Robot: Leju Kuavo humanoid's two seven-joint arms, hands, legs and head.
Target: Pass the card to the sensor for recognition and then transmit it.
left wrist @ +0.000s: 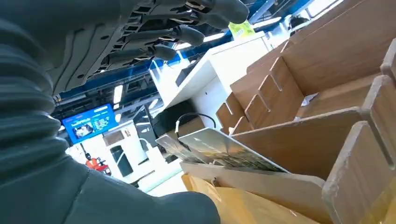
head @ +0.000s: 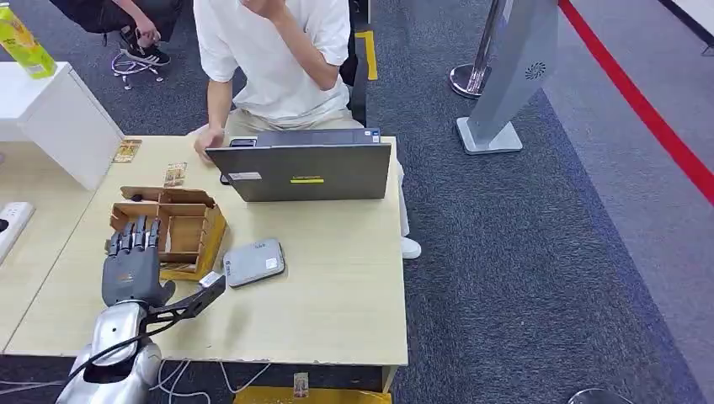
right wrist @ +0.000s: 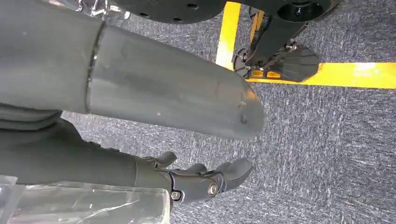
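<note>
Left hand (head: 132, 268) fingers (head: 135, 236) spread over wooden card box (head: 187, 220), right hand (right wrist: 196, 179) loosely curled, empty.

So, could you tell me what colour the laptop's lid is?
Grey laptop, seen best in the head view.

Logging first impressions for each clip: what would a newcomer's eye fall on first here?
Probably the left hand, fingers spread, over the near edge of the wooden divided box at the table's left. Next, the person in a white shirt seated behind the open grey laptop at the far edge. A small grey sensor device lies just right of the box, and the left wrist view shows a card in one of its slots.
</note>
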